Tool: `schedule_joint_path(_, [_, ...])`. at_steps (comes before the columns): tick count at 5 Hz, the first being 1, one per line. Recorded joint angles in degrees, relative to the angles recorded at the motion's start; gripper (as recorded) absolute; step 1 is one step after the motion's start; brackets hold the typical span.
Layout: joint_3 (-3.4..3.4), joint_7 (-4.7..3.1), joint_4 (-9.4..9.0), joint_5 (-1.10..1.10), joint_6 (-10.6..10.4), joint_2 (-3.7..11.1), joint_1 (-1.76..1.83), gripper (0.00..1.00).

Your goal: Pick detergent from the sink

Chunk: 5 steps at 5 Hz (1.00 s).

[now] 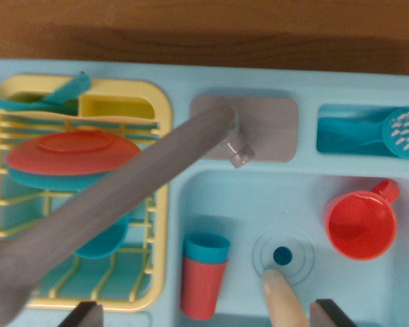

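Note:
The detergent (204,283) is a cream bottle, just below the drain of the light blue sink (307,194). It sits low in the wrist view, between my two dark fingertips (84,313), which show only at the bottom edge. My gripper (206,312) is open and wide, above the sink and touching nothing. A stack of red and teal cups is at the sink's left side, to the left of the bottle.
A red cup (361,226) stands in the sink's right side. The grey faucet (116,204) slants across the left, over a yellow dish rack (161,109) holding a red plate (71,151) and teal dishes. A teal brush (395,133) lies at the back right.

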Motion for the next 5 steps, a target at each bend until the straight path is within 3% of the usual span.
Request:
schedule_joint_path(1, [-0.3,-1.53,-2.27,-0.01,-2.1,0.12,-0.32,0.0])
schedule_joint_path(2, [-0.3,-1.53,-2.27,-0.01,-2.1,0.12,-0.32,0.0])
schedule_joint_path(3, [-0.63,-3.18,-4.71,-0.01,-4.3,0.26,-0.66,0.0])
schedule_joint_path(4, [-0.63,-3.18,-4.71,-0.01,-4.3,0.26,-0.66,0.0])
schedule_joint_path(5, [-0.96,-4.82,-7.15,-0.02,-6.6,0.39,-1.0,0.0])
